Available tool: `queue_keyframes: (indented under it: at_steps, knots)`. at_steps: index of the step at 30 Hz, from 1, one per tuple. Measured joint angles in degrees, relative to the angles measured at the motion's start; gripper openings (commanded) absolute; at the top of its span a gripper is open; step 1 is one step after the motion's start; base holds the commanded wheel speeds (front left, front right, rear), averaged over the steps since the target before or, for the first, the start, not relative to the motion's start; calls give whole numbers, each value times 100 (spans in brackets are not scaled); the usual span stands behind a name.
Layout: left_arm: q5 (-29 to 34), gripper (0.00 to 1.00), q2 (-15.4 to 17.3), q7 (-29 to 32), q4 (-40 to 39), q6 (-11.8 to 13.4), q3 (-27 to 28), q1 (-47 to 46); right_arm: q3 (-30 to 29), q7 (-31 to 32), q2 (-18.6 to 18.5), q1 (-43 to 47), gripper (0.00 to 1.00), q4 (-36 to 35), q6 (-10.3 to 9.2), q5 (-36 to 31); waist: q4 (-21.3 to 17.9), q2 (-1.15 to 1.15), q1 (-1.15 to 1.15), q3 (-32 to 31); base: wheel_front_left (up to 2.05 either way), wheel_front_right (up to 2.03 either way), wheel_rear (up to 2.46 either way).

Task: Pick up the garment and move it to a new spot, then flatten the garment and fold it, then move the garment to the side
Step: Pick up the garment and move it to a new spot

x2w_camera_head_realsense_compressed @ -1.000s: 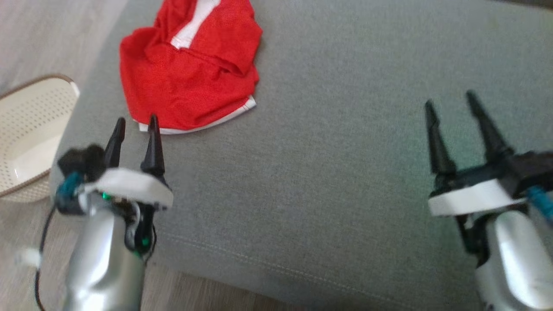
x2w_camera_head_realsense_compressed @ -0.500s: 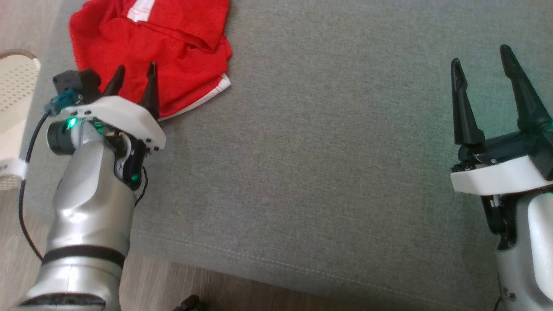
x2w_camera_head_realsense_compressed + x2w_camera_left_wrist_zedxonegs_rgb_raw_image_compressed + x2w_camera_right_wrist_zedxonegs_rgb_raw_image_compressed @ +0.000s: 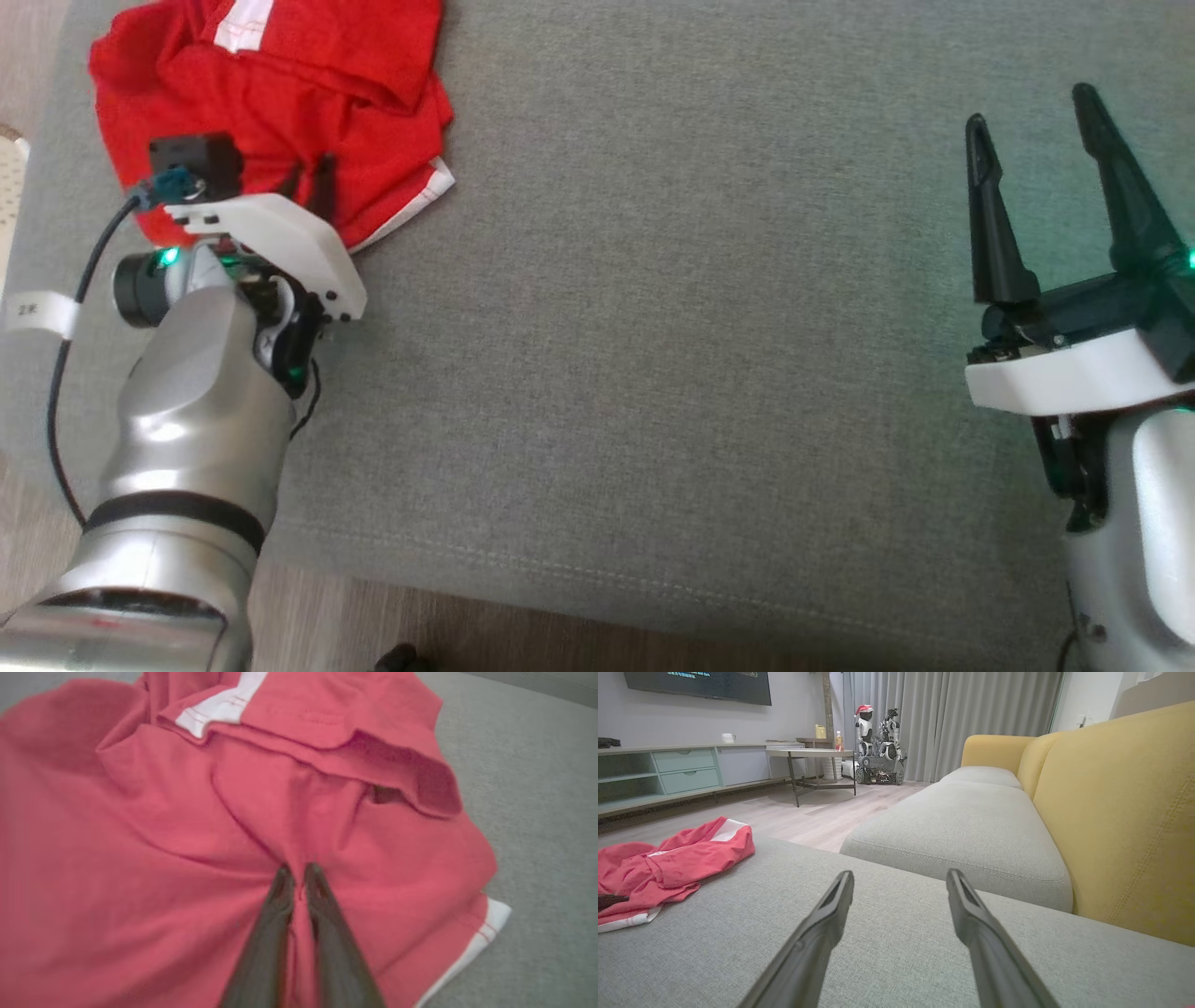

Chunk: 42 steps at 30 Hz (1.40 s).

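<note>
Red garment point(image 3: 280, 84), white trim, crumpled at far-left corner of grey cushion point(image 3: 653, 327). L gripper point(image 3: 310, 170) down on it, jaws clenched on fabric fold near garment's middle. R gripper point(image 3: 1029, 107) well apart over cushion's right side, jaws spread wide, empty. Yellow sofa back point(image 3: 1111, 812) beyond.

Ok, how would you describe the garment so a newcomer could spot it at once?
Start with the big grey cushion before the robot. At its far left corner, in the head view, lies the garment, crumpled, with the left jaws pinching a fold. It is the one bright red thing there, edged with white bands.
</note>
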Motion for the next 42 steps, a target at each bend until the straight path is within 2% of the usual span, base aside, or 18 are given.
queue_keyframes:
  at_steps: [4, 9, 15, 21, 27, 34, 42]
  knots:
    - [-116, 0, 91, -268, 22, -15, -236, 7, -3, -81, 77, 1, 100, 129, 0, 0, -56, 0, 0, -109, 0, 0, 0]
    - [-197, 0, 279, -677, -120, -41, -221, 8, -4, -242, 185, 6, 100, 354, 0, 2, -111, 0, 0, -360, 0, 0, 0]
    - [-192, 0, 398, -742, -795, -38, -121, 73, 9, -434, 346, 24, 100, 624, 0, 57, -190, 0, 0, -706, 0, 0, 0]
    - [-65, 0, 475, -748, -1847, -10, -75, 410, 48, -658, 492, 31, 100, 911, 0, 122, -418, 0, 0, -1059, 0, 0, 0]
    - [-30, 0, 380, -677, -2588, 9, -268, 528, 66, -797, 541, 30, 100, 1095, 0, 223, -800, 0, 0, -1227, 0, 0, 0]
    - [-15, 0, 33, -238, -3428, 90, -619, 524, 70, -931, 594, 27, 100, 1224, 0, 305, -1326, 0, 0, -1259, 0, 0, 0]
    - [25, 0, -345, 1, -3492, 269, -1295, 522, 187, -984, 602, 9, 100, 1310, 0, 586, -1943, 0, 0, -1131, 0, 0, 0]
